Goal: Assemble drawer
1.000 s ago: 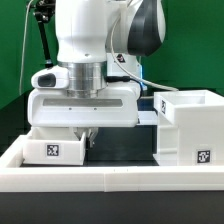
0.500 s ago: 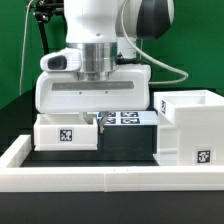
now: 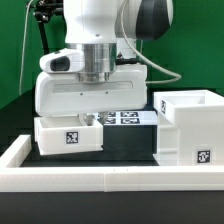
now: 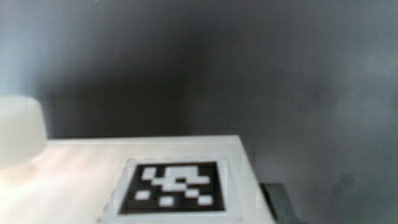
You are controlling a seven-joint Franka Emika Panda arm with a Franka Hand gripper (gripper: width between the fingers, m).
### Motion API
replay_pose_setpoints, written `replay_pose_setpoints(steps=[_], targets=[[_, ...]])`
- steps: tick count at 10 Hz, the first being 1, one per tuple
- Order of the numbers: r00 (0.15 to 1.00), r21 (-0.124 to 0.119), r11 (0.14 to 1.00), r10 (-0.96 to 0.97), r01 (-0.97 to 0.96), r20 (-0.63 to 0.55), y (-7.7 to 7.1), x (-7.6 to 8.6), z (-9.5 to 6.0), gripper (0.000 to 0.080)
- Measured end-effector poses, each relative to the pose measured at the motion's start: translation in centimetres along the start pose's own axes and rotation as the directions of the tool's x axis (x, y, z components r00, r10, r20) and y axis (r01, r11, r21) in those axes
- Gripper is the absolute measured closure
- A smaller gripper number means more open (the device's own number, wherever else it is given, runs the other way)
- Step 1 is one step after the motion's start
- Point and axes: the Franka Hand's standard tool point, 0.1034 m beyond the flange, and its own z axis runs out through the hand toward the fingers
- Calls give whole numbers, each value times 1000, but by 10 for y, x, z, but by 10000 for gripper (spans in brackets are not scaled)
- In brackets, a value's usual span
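My gripper (image 3: pixel 92 121) hangs under the broad white hand and is shut on the rim of a small white drawer box (image 3: pixel 68 137) with a black marker tag on its front. The box is held just above the dark table, at the exterior view's left. A larger open white drawer housing (image 3: pixel 190 125) stands at the exterior view's right, a gap apart from the held box. In the wrist view the box's white face and tag (image 4: pixel 178 186) fill the near part. A pale finger (image 4: pixel 278 197) shows beside it. The fingertips themselves are mostly hidden.
The marker board (image 3: pixel 126 118) lies flat behind the gripper, between box and housing. A low white wall (image 3: pixel 110 179) runs along the front, with a side wall (image 3: pixel 14 152) at the exterior view's left. A black stand (image 3: pixel 40 40) rises at the back.
The gripper and the small drawer box rose and moved toward the exterior view's right, nearer the housing. In the last half second they only shifted slightly.
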Motion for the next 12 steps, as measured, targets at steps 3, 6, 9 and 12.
replay_pose_setpoints(steps=[3, 6, 9, 12], targets=[[910, -9, 910, -415, 415, 22, 0, 1, 2, 757], [828, -7, 828, -560, 561, 33, 2, -1, 3, 757], [670, -1, 671, -740, 741, 55, 3, -2, 4, 757], [510, 35, 514, -856, 857, 87, -1, 1, 3, 757]])
